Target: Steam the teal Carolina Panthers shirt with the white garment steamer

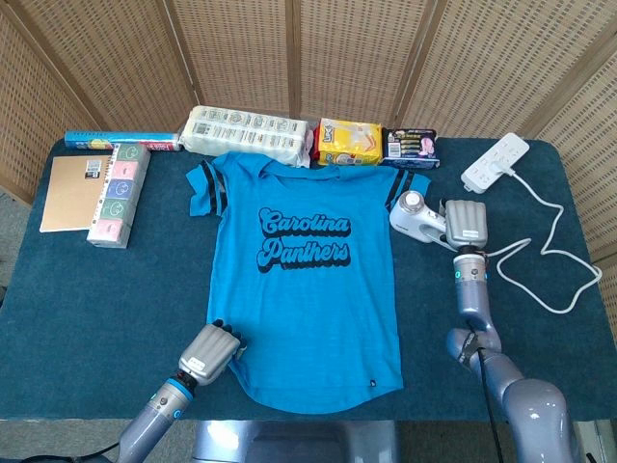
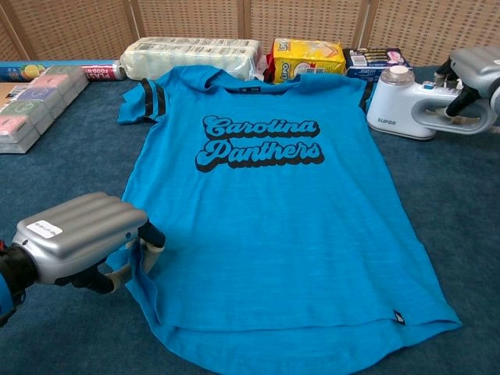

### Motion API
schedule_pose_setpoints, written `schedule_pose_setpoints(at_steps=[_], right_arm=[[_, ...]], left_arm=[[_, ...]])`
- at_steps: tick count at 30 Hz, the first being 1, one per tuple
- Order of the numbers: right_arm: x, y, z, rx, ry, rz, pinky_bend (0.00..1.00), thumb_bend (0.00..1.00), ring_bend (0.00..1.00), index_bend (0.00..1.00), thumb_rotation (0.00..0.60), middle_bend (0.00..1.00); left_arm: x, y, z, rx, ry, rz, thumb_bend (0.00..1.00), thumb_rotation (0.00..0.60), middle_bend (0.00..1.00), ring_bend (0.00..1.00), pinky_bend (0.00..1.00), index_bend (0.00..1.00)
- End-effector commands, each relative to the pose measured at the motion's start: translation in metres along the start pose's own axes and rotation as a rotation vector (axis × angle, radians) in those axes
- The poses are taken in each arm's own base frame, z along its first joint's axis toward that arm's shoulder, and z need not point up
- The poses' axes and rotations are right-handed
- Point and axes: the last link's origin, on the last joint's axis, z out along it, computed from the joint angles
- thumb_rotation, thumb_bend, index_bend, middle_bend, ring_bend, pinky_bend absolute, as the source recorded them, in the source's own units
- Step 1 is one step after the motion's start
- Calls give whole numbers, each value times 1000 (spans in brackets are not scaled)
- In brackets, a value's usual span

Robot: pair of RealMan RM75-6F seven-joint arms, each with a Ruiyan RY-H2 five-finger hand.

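Note:
The teal Carolina Panthers shirt (image 1: 304,280) (image 2: 269,211) lies flat on the blue table, collar toward the back. My left hand (image 1: 210,354) (image 2: 78,241) pinches the shirt's lower left hem between thumb and fingers. The white garment steamer (image 1: 416,217) (image 2: 402,111) rests on the table beside the shirt's right sleeve. My right hand (image 1: 465,224) (image 2: 474,74) grips its handle, fingers wrapped through the loop.
Along the back edge sit a paper towel pack (image 1: 249,133), a yellow snack bag (image 1: 350,143) and a dark packet (image 1: 412,147). A box stack (image 1: 119,193) and brown book (image 1: 74,191) lie at the left. A white power strip (image 1: 496,161) with its cord (image 1: 559,251) lies at the right.

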Motion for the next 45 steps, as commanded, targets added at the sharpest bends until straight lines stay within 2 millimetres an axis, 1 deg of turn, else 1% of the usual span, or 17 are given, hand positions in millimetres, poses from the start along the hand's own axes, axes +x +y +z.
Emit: schedule_pose_setpoints(at_steps=[1, 5, 8, 19, 23, 31, 34, 36, 41, 45], right_arm=[[-1, -1, 1, 0, -3, 12, 839, 393, 810, 666, 600, 730], [0, -1, 3, -33, -10, 184, 858, 391, 835, 688, 600, 752], [2, 2, 4, -48, -13, 257, 863, 391, 842, 694, 600, 759], [16, 19, 5, -71, -30, 416, 866, 389, 848, 695, 600, 760], [23, 24, 2, -68, -39, 451, 868, 388, 851, 695, 600, 760], [42, 25, -6, -41, -57, 521, 868, 383, 852, 695, 600, 760], [51, 26, -10, -33, -60, 557, 868, 382, 851, 695, 600, 760], [62, 23, -16, -10, -65, 590, 868, 382, 851, 695, 600, 759], [76, 19, -27, 29, -80, 588, 868, 380, 851, 695, 600, 758], [80, 23, -28, 21, -61, 538, 868, 379, 852, 695, 600, 757]], left_arm=[[0, 0, 0, 1, 0, 0, 489, 600, 621, 484, 366, 629], [1, -1, 0, 4, 5, -2, 489, 600, 621, 484, 366, 630], [1, -1, 0, 8, 7, -4, 489, 600, 621, 484, 366, 630], [3, 0, -1, 2, 19, 2, 489, 600, 621, 485, 366, 630], [4, 1, -3, 1, 19, 4, 489, 600, 622, 485, 366, 630], [4, 1, -5, -1, 18, 8, 488, 600, 621, 484, 366, 629], [4, 1, -6, 0, 19, 8, 489, 600, 621, 484, 366, 630], [6, 1, -6, -1, 22, 9, 489, 600, 621, 484, 366, 630], [7, 1, -7, -4, 26, 5, 489, 600, 621, 485, 366, 630], [8, 1, -7, -6, 28, 3, 489, 600, 621, 485, 366, 630]])
